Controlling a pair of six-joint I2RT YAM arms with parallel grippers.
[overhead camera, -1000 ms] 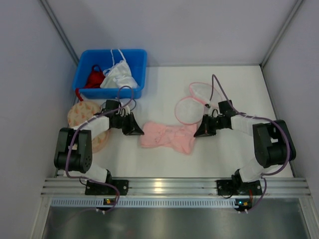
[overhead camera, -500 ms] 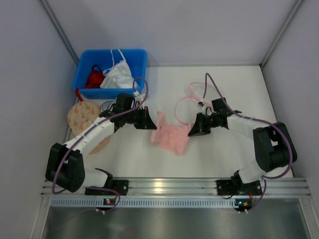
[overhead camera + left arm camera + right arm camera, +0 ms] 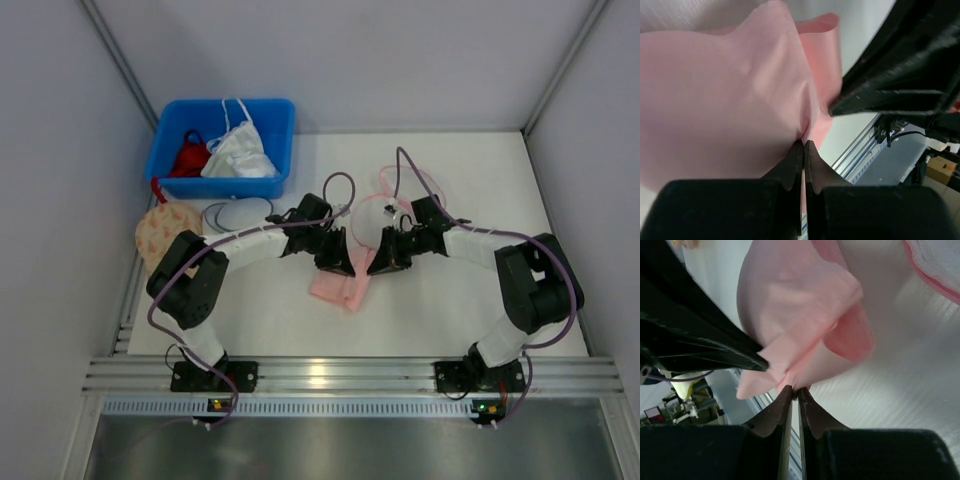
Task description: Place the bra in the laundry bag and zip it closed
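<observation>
Holding the soft pale salmon-pink fabric bra (image 3: 340, 288) doubled over at mid-desk, raised at the top and drooping toward the white desk (image 3: 450, 310). Pinched on one edge by the left fingers (image 3: 797, 157), pressed together on the cloth. Pinched on the other edge by the right fingers (image 3: 785, 400), likewise closed on a gather of fabric. Seen from above, nearly tip to tip. Just behind lies the round see-through white mesh laundry bag with thin pink rims (image 3: 370, 218), partly under the right arm and not yet holding the bra. Cannot tell whether its zip mouth is open.

By judgement, mid-fold: making the bra compact before loading.

To do it well:
- Bring cup onto cup squarely, not skewed.
- Hold both pinches firm so the soft cloth cannot slide out.
- Tuck any straps inside the bundle, away from the zip track.
- Pass the bundle to one side, freeing the other to spread the bag's mouth.
- Avoid dragging the bag along or snagging its mesh.
</observation>
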